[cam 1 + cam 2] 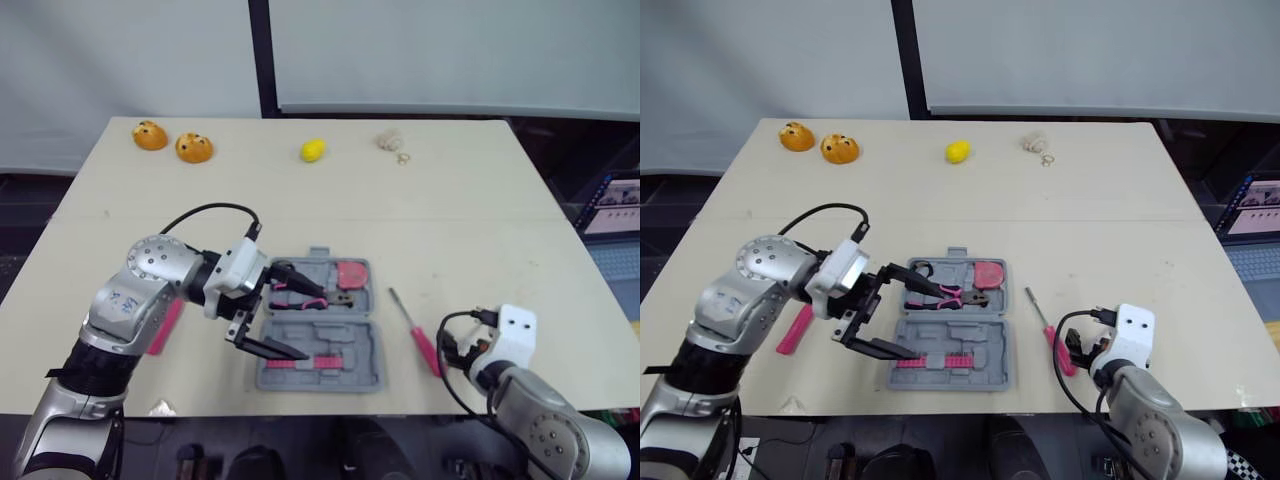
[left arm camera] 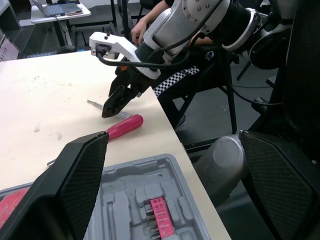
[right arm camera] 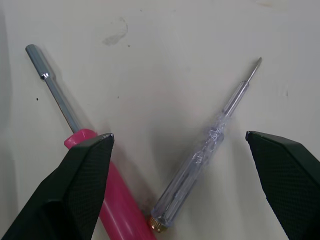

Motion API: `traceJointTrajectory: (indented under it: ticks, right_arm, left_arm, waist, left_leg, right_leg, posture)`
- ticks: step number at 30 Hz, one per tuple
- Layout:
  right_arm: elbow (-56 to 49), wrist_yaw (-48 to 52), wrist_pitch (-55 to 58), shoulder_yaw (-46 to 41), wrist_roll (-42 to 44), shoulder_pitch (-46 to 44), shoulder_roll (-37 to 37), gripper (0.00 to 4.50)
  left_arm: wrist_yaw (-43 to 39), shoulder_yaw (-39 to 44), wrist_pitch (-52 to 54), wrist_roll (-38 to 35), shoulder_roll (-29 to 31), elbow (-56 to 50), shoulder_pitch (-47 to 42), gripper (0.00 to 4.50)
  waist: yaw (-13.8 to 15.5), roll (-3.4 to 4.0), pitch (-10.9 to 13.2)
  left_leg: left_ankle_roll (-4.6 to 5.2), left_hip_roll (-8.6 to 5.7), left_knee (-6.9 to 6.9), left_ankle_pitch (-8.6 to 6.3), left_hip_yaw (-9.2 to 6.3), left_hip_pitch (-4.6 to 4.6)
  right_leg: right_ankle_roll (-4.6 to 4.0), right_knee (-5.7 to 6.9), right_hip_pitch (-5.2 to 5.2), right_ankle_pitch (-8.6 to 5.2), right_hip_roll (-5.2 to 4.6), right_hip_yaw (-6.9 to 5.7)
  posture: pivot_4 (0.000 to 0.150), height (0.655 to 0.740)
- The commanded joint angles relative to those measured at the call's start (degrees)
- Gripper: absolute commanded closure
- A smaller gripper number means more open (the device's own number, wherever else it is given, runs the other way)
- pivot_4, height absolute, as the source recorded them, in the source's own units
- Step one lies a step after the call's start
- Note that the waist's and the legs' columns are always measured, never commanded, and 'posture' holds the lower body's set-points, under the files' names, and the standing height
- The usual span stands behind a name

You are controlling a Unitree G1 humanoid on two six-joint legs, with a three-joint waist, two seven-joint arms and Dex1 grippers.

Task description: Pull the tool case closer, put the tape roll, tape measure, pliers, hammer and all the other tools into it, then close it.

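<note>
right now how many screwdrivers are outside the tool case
2. A pink-handled screwdriver and a clear-handled screwdriver lie in a V right of the tool case, below the open right gripper. Others may be hidden.

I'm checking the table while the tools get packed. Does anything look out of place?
Yes. Two bread buns and a lemon sit at the table's far edge; they are food, not tools for the case.

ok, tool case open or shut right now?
Open. The tool case lies flat, both halves spread, pliers in the far half, pink bit holder in the near one.
</note>
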Motion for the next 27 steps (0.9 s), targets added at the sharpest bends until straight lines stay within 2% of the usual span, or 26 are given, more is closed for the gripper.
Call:
traceJointTrajectory:
  ticks: [1,2,5,11,12,13,20,27]
  right_arm:
    - [0.07,-0.42,0.14,-0.82,-1.72,-0.07,-0.08,0.04]
    - [0.41,-0.1,-0.07,-0.69,-2.03,-0.16,-0.17,0.04]
    - [2.01,0.65,-1.23,-0.06,-2.99,-0.32,-0.5,0.85]
    - [3.82,1.96,-3.55,0.81,-4.28,0.7,-1.75,3.75]
    - [3.05,2.78,-3.58,0.96,-4.12,1.01,-2.77,4.34]
    - [2.18,3.69,-3.43,1.08,-3.84,1.35,-3.89,4.49]
    - [-2.65,11.45,4.25,-2.54,1.17,0.66,-11.24,4.48]
    - [4.66,18.59,0.66,4.62,0.97,1.41,-21.05,4.48]
  left_arm:
    - [0.48,0.5,-0.62,0.01,-0.12,-1.66,-0.67,0.02]
    - [0.61,0.49,-0.75,0.14,-0.25,-1.51,-0.81,0.02]
    - [0.95,0.34,-0.83,0.44,-0.82,-1.15,-1.29,0.0]
    - [0.84,-0.02,-1.47,1.03,-1.76,-0.2,-2.04,0.0]
    - [0.8,-0.01,-1.59,1.08,-1.85,0.01,-2.14,0.0]
    - [0.8,0.04,-1.65,1.07,-1.88,0.05,-2.12,0.0]
    - [0.72,0.11,-2.02,0.81,-1.92,-0.35,-1.47,0.0]
    - [1.0,0.36,-1.95,0.4,-2.01,-0.99,-0.73,0.0]
  waist:
    - [0.0,0.01,0.0]
    - [-0.03,0.01,0.0]
    - [-0.02,0.01,0.0]
    - [-0.02,0.04,0.02]
    - [-0.01,0.04,0.02]
    - [-0.01,0.03,0.02]
    - [-0.03,0.07,0.05]
    - [-0.02,0.07,0.05]
  left_leg:
    - [0.0,0.0,0.0,0.0,0.0,-0.01]
    - [0.0,0.0,0.0,0.0,0.0,-0.01]
    - [0.0,0.0,0.0,0.0,0.01,0.0]
    - [0.0,0.0,0.0,0.0,0.01,0.0]
    - [0.0,0.0,0.0,0.0,0.01,0.0]
    - [0.0,0.0,0.0,0.0,0.01,0.0]
    - [0.0,0.02,0.0,0.0,0.0,0.0]
    - [0.0,-0.01,-0.01,0.0,0.01,0.0]
  right_leg:
    - [0.0,0.0,0.0,0.0,0.0,0.0]
    - [0.0,0.0,-0.01,0.0,0.0,0.0]
    - [0.0,0.0,0.0,0.0,0.0,0.0]
    - [0.0,0.0,-0.01,0.0,0.01,0.0]
    - [0.0,0.0,0.0,0.0,0.0,0.0]
    - [0.01,0.0,0.0,0.0,0.0,0.0]
    - [0.02,0.01,0.0,0.01,0.02,0.02]
    - [0.02,-0.04,0.0,0.01,0.02,0.02]
  posture:
    - [0.15,0.74]
    - [0.15,0.74]
    - [0.15,0.74]
    - [0.15,0.74]
    - [0.15,0.74]
    - [0.15,0.74]
    - [0.15,0.74]
    - [0.15,0.74]
